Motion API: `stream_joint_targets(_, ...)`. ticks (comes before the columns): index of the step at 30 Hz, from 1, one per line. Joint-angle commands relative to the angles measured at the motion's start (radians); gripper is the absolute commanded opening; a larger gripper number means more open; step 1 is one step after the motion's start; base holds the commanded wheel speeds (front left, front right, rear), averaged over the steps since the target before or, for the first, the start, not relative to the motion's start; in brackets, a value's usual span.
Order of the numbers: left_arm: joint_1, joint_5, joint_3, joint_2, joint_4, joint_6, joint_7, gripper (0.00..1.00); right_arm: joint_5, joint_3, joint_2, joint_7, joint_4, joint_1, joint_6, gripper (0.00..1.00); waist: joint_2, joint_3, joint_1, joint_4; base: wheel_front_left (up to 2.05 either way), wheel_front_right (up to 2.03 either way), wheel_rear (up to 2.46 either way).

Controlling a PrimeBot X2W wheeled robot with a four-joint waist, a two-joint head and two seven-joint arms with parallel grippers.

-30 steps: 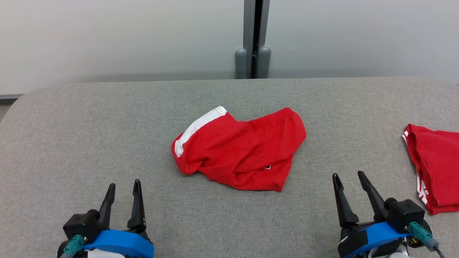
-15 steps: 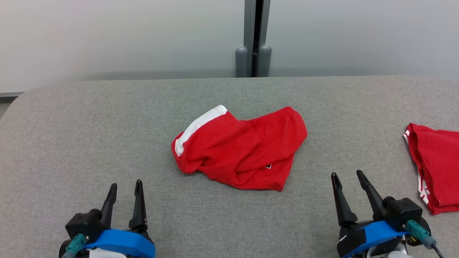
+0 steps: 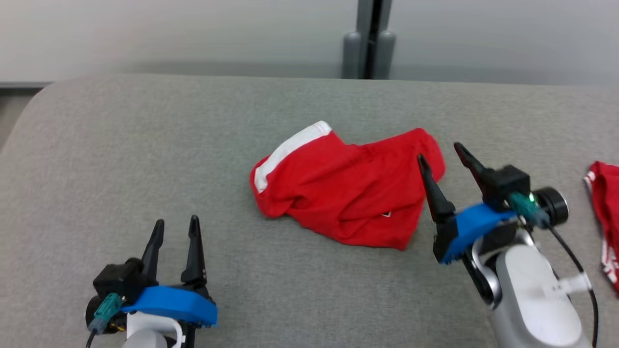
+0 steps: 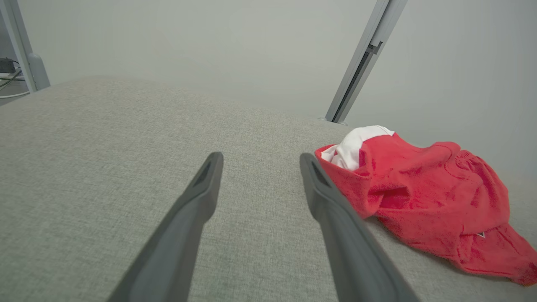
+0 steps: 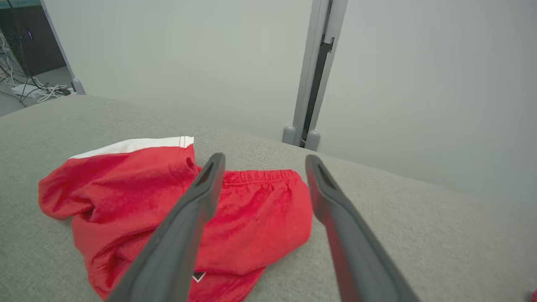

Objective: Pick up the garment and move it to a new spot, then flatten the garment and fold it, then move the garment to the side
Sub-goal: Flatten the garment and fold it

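Right gripper [image 3: 438,151], fingers spread wide and empty, has advanced from the near edge to the right end of the crumpled red garment [image 3: 338,193] at mid-table, apparently lining up the first pickup; left gripper [image 3: 177,220] waits near-left, equally wide.

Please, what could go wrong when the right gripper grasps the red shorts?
The open right gripper is at the edge of the crumpled red shorts; it may pinch one layer only, leaving them bunched. Another red garment lies near on the right; a wide swing could drag it.
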Motion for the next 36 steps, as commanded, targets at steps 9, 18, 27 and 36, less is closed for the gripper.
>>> stream_joint_targets(9, -0.055, 0.002, -0.004, -0.029, 0.003, -0.017, -0.005, 1.0, -0.074, 0.016, -0.003, 0.185, 0.142, -0.184, 0.0, 1.0, 0.0, 0.106, -0.0001, 0.185, 0.0, 0.0, 0.0)
stream_joint_targets(18, -0.041, 0.008, 0.01, -0.04, 0.01, -0.022, -0.005, 1.0, -0.074, 0.022, -0.003, 0.217, 0.28, -0.243, 0.0, 0.33, 0.0, 0.129, -0.0001, 0.25, 0.0, 0.0, 0.0)
stream_joint_targets(27, -0.036, 0.02, 0.0, -0.04, 0.014, -0.024, -0.005, 1.0, 0.001, 0.158, -0.002, 0.073, 0.247, -0.302, 0.0, 0.0, 0.0, 0.084, -0.0001, 0.217, 0.0, 0.0, 0.0)
stream_joint_targets(36, -0.027, 0.041, 0.012, -0.04, 0.024, -0.025, -0.005, 1.0, 0.171, 0.403, -0.002, 0.0, 0.096, -0.41, 0.0, 0.0, 0.0, 0.025, -0.0001, 0.189, 0.0, 0.0, 0.0)
